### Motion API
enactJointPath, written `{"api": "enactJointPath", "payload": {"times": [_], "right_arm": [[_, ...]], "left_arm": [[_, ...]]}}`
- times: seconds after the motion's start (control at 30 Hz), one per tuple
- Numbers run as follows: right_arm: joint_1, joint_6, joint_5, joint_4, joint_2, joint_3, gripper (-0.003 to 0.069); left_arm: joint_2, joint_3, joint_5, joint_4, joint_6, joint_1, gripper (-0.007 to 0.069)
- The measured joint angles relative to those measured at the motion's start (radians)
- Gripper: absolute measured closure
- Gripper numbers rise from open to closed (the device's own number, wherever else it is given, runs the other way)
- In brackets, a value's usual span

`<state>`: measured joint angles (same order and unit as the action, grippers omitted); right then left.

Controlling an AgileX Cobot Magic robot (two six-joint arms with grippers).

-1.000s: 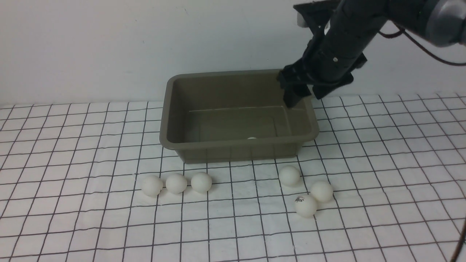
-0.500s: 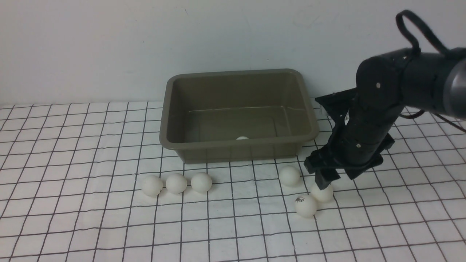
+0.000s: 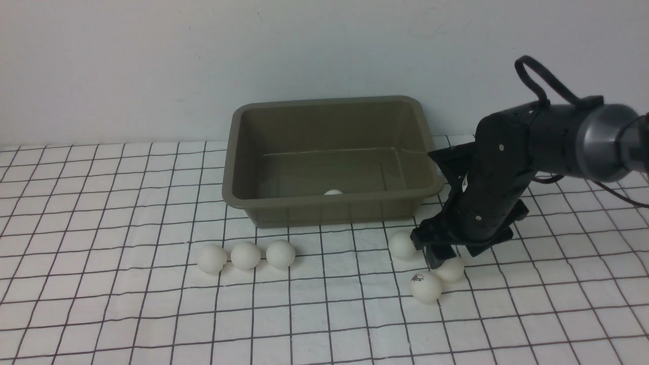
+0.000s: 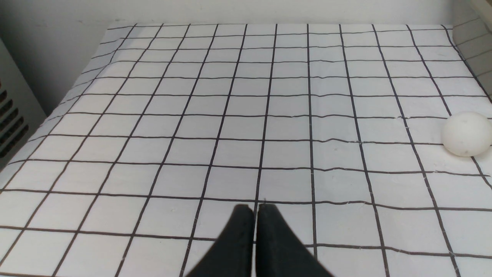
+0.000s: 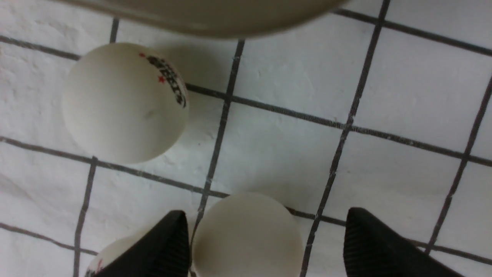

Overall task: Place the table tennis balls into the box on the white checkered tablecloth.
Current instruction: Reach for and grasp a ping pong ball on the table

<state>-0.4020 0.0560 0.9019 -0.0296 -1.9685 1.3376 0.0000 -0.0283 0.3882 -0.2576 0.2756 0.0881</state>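
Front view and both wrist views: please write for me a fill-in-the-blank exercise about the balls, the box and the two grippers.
Inside the box, ____ table tennis ball is visible. The number of balls lying on the white checkered tablecloth, outside the box, is ____. The right gripper is ____, with a ball between its fingers. The left gripper is ____ above bare cloth.
Missing words: one; six; open; shut.
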Motion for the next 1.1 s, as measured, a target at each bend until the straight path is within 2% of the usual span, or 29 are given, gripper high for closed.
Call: {"api": "enactJointPath", "payload": {"times": [0.4, 0.7, 0.83, 0.9, 1.1], "right_arm": [[0.0, 0.0, -0.019, 0.001, -0.012, 0.0, 0.0228], [0.0, 0.0, -0.02, 0.001, -0.041, 0.0, 0.0229], [0.0, 0.0, -0.02, 0.001, -0.052, 0.0, 0.0258], [0.0, 0.0, -0.013, 0.003, -0.052, 0.0, 0.0301], [0.0, 0.0, 0.025, 0.039, -0.052, 0.001, 0.0301]], "left_arm": [[0.0, 0.0, 0.0, 0.0, 0.0, 0.0, 0.0629], [0.0, 0.0, 0.0, 0.0, 0.0, 0.0, 0.0629], [0.0, 0.0, 0.0, 0.0, 0.0, 0.0, 0.0629], [0.0, 0.0, 0.0, 0.0, 0.0, 0.0, 0.0629], [0.0, 0.0, 0.0, 0.0, 0.0, 0.0, 0.0629]]}}
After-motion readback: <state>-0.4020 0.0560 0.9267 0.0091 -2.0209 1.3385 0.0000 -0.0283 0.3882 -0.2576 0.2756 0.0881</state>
